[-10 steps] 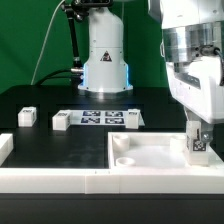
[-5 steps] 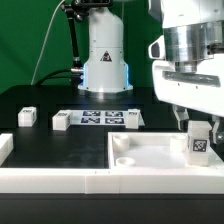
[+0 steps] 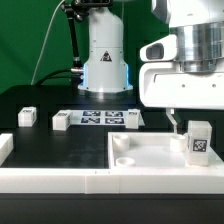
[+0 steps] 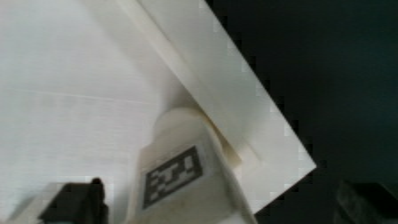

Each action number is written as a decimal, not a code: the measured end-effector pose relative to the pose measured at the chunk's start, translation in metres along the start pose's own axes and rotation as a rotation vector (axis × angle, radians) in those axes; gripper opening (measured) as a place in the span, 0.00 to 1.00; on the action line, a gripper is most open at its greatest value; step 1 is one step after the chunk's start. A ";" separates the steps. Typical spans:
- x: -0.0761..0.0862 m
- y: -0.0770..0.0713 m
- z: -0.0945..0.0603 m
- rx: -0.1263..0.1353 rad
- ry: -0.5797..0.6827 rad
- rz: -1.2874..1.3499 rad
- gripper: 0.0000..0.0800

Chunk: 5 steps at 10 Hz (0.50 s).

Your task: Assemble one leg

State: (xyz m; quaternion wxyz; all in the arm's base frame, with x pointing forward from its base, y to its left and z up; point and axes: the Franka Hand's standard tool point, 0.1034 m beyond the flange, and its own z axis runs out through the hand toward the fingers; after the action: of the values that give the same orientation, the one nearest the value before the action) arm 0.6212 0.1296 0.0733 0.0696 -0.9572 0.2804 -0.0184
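Nearest you, a white rail is running along the front edge of the black desk. Just behind it the large white tabletop panel is lying flat, a round socket showing at its near-left corner.

The leg is standing upright on the panel's right side, marker tag facing you; in the wrist view the leg is sitting against the panel's edge.

The tool is hanging just above the panel, over the leg, with a finger on either side of it. It is gripping nothing. It is standing wide open.

Farther back, left of centre, two small white blocks are sitting beside the marker board. The arm's base is standing farthest off.
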 end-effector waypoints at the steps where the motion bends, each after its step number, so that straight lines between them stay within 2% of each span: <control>1: 0.000 0.001 0.000 -0.008 0.004 -0.134 0.81; 3: 0.001 0.001 0.000 -0.023 0.009 -0.331 0.81; 5: 0.002 0.001 0.000 -0.026 0.013 -0.438 0.81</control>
State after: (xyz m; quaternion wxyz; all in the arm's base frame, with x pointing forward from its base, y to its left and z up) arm 0.6219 0.1276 0.0732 0.0497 -0.9959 0.0662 -0.0357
